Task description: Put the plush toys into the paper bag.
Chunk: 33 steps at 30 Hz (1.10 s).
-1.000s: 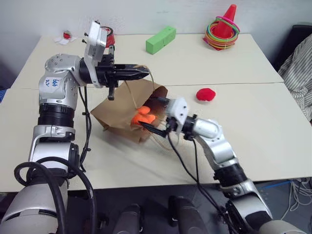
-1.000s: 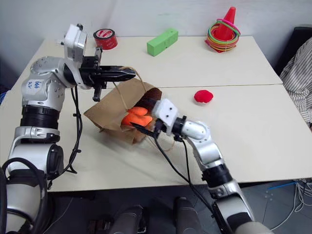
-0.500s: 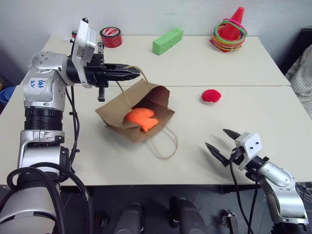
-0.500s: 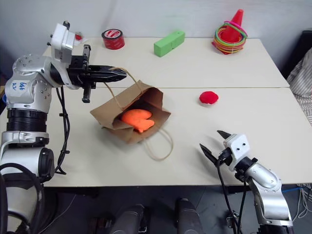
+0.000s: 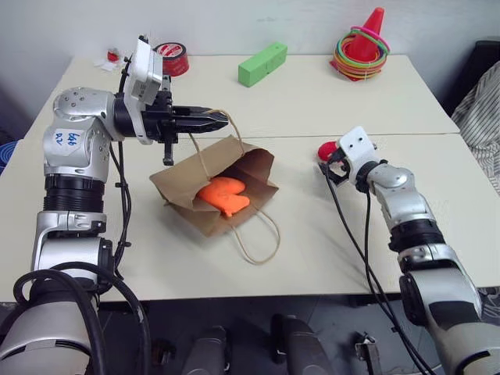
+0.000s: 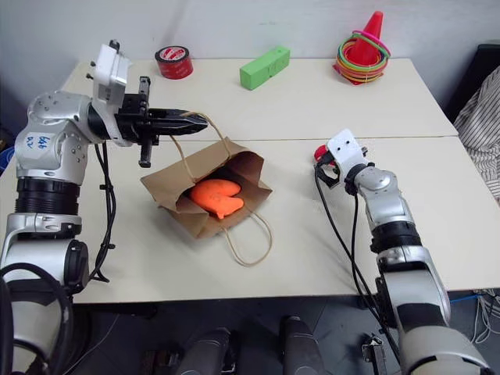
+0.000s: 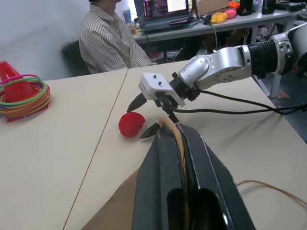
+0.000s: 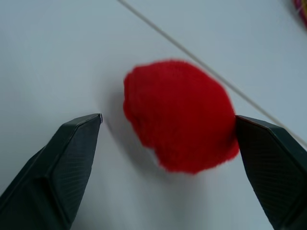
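The left gripper point(image 5: 220, 120) is pinching a cord handle of the brown paper bag point(image 5: 187, 194) mid-table, the orange fish plush point(image 5: 223, 194) lying inside. The right gripper's point(image 7: 145, 115) spread fingers are flanking the round red plush point(image 8: 182, 115), right of the table's middle. A red tape roll point(image 5: 172, 58), green rectangular block point(image 5: 262, 63) and ringed red cone point(image 5: 361, 45) are sitting along the far edge.

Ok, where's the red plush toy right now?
The red plush toy lies on the table to the right of the paper bag, between the open fingers of the right gripper, not yet gripped.

Bright even light, soft shadows, close-up blurred
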Available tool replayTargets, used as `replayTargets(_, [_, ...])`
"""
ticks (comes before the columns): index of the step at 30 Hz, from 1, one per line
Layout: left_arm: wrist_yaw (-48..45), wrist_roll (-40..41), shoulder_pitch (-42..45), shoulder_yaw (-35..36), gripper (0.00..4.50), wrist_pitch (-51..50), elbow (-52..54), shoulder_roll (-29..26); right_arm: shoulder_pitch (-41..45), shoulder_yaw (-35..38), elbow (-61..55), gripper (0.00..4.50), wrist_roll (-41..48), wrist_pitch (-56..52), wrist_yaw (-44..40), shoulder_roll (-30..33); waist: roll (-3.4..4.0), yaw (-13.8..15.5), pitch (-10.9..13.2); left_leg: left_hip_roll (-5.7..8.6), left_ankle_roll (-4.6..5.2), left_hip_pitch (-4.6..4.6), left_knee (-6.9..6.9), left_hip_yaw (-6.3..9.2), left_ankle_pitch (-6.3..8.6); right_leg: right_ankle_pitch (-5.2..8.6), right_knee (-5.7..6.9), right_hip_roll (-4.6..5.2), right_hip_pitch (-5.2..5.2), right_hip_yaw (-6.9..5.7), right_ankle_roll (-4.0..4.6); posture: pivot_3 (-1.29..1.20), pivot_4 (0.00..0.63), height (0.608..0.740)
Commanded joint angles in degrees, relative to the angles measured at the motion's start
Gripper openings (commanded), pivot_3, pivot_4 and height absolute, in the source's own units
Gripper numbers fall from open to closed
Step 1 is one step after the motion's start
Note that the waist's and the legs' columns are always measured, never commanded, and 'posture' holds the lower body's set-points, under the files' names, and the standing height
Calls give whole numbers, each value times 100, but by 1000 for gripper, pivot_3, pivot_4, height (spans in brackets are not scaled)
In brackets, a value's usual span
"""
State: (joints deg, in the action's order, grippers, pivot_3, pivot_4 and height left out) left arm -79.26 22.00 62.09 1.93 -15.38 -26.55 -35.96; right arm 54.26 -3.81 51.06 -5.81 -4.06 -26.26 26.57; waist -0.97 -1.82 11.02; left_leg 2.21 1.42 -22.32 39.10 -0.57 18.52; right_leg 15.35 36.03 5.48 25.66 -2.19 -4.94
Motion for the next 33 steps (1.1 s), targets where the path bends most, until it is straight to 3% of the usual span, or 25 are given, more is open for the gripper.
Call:
replayTargets(1, [81, 67, 17, 129, 0, 46, 313, -78, 366, -32, 847, 3214, -194, 524, 295, -36, 0, -6, 0, -1, 0, 0, 2, 0, 0, -1, 0, 0, 0, 0, -2, 0, 150, 740])
replayTargets(6, [99, 83, -15, 131, 0, 35, 339, -87, 507, 33, 1215, 1517, -171, 1091, 257, -74, 0, -9, 0, -2, -3, 4, 3, 1, -1, -1, 3, -2, -5, -1, -2, 0, 150, 740])
replayTargets(11, [67, 106, -26, 111, 0, -19, 346, -91, 81, 357, 137, 144, 634, 1556, -1195, 13, 0, -10, 0, -4, -3, 4, 2, 2, -1, -1, 2, -5, -6, -4, -2, 0, 150, 740])
replayTargets(13, [40, 126, -39, 113, 0, -48, 367, -102, -436, 348, -1220, 59, 1139, 1044, -1956, 123, 0, -9, 0, -5, -4, 3, 2, 2, -1, -1, 1, -6, -6, -10, -2, 0, 150, 740])
replayTargets(17, [-34, 150, 0, 69, 0, -104, 337, -69, -1844, -29, -5329, 59, 2678, -1643, -2731, 503, 4, 45, 2, -10, -8, -8, 9, 22, 2, -1, -2, -5, -4, -20, -2, 0, 150, 740])
replayTargets(21, [-59, 155, 37, 28, 0, -138, 348, 11, -2239, -476, -6800, 59, 3180, -3059, -2352, 260, 2, 44, 1, -7, -8, -5, 22, 28, 2, -2, 4, -3, -14, -30, -3, 0, 150, 740])
replayTargets(25, [-106, 212, 57, 19, 0, -224, 407, 73, -2119, -995, -6856, 59, 2898, -3519, -1645, -436, 2, 51, 1, -6, -10, 4, 23, 28, 0, -3, 17, -3, -16, -25, -2, 0, 150, 740])
replayTargets(29, [-142, 293, 43, 28, 0, -353, 496, 98, -1570, -1426, -5609, 59, 1845, -3205, -562, -1245, 2, 31, 1, 0, -9, 2, 21, 25, -1, -3, 20, -2, -9, -15, -2, 0, 150, 740])
replayTargets(33, [-158, 359, 0, 49, 0, -477, 624, 94, -1122, -1296, -4525, 59, 1431, -2850, 152, -1977, 2, 23, 1, 0, -9, 1, 17, 25, -1, -2, 17, -2, -5, -15, -1, 0, 150, 740])
